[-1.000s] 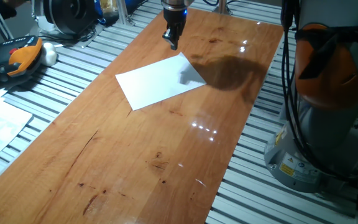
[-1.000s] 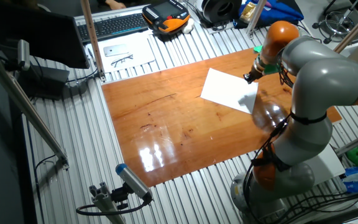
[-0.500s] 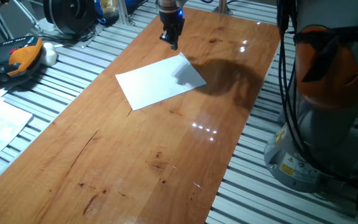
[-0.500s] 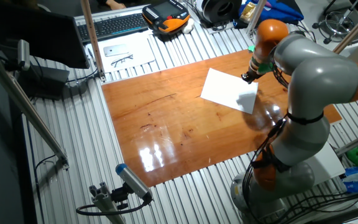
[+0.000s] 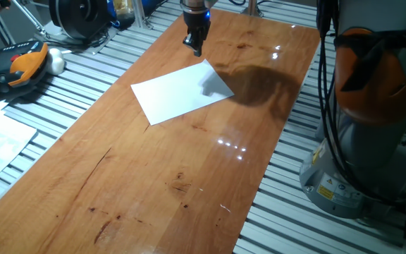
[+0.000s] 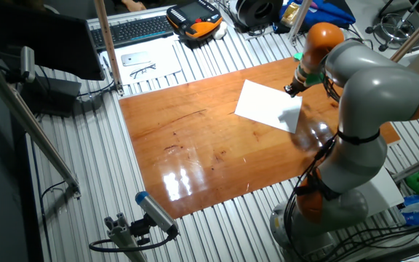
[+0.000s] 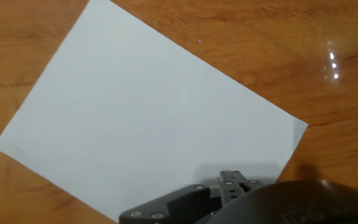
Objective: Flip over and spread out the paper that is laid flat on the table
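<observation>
no legible text, paper (image 5: 181,92) face blank

Bright overhead light throws white glare spots on the glossy table (image 5: 189,176); the arm's soft shadow darkens it beside the paper (image 5: 178,95). Views are sharp.

— Where's the paper (image 5: 182,94)?

— Flat on the table (image 5: 154,183), toward the far end, turned askew to the edges.

— And the gripper (image 5: 196,46)?

— Above the sheet, apart from it. The arm's base (image 5: 361,141) stands to the right, off the table.
</observation>
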You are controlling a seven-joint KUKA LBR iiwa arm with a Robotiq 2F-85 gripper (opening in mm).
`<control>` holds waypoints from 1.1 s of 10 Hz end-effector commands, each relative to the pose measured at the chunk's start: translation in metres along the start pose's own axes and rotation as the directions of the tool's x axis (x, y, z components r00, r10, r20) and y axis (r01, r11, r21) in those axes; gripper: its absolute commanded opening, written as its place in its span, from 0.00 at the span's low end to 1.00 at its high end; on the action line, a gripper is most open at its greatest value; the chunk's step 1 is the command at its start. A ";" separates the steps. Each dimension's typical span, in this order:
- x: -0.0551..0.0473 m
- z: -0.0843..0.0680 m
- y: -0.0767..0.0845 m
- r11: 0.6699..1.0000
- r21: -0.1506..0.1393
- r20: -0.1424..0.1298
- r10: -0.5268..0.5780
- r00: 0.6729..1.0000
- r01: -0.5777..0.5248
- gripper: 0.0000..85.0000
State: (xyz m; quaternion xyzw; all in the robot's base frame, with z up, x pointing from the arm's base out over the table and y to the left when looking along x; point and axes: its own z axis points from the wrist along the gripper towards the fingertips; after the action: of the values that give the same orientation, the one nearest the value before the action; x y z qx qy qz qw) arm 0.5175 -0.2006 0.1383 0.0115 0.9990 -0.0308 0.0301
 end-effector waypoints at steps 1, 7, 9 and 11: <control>-0.002 -0.001 -0.003 0.999 0.023 0.009 -0.022 1.000 0.022 0.00; 0.000 0.017 -0.057 0.998 -0.039 0.005 -0.050 0.999 0.051 0.00; -0.003 0.021 -0.068 0.999 -0.026 -0.020 -0.047 0.999 0.047 0.00; -0.006 0.032 -0.078 0.998 -0.062 -0.011 -0.032 0.999 0.031 0.00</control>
State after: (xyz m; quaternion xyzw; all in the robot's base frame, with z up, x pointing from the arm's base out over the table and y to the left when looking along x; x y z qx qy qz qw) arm 0.5243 -0.2832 0.1100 -0.0060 0.9997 -0.0005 0.0242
